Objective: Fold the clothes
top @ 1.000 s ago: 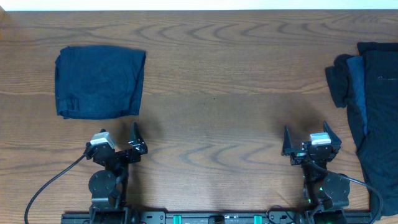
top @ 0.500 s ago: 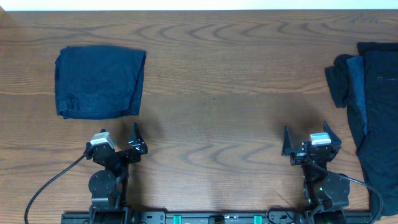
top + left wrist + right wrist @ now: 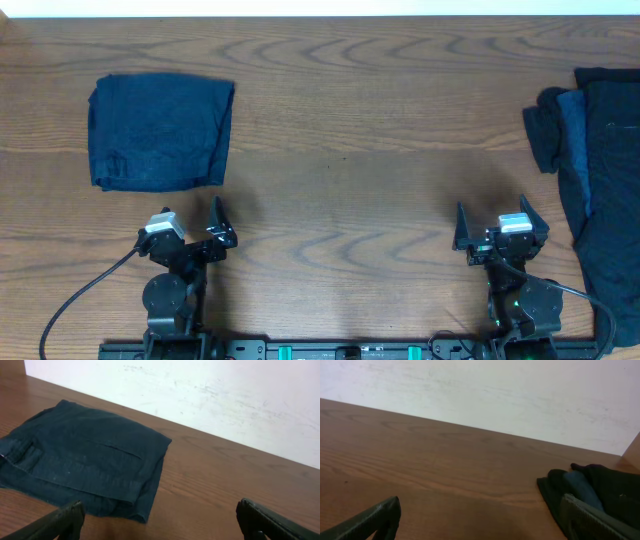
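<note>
On the table (image 3: 340,150): one folded garment (image 3: 160,132), one rumpled heap (image 3: 600,180).

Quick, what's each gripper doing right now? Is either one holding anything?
Left gripper: open, holding nothing.
Right gripper: open, holding nothing.

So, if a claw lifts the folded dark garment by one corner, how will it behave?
The folded garment is soft layered cloth, so it would probably droop and unfold. Lying flat, it would likely bunch when pushed, not roll.
</note>
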